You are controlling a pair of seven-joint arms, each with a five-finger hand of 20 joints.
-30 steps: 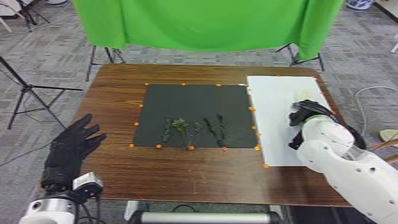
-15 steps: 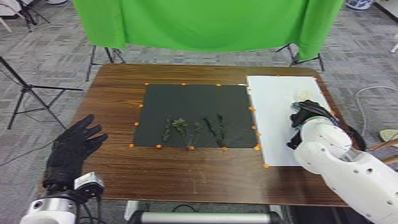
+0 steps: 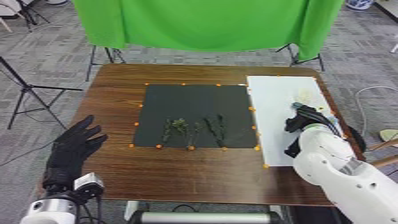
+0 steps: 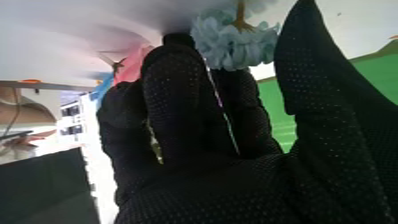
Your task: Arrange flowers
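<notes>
R hand [image 4: 200, 192] at white board [image 3: 266, 90], fingers near straight, thumb apart; blue flower [image 4: 226, 42] by tips over board, can't tell if gripped. L hand [image 3: 71, 155] spread loose, well left of board. Risk: off-center close prob. crushes bloom or drags pink flower [image 4: 132, 64].

The table [image 3: 191, 175] bears a dark mat [image 3: 195, 102] and, seemingly, white paper [image 3: 274, 102].

The surface [image 3: 178, 180] is finished in brown wood grain. The mat [image 3: 182, 102] is coloured near-black, the sheet [image 3: 274, 105] white. The right robot hand [image 3: 305, 119] is covered in dotted black. Blooms are coloured pale blue [image 4: 233, 45] and pink [image 4: 133, 62].
</notes>
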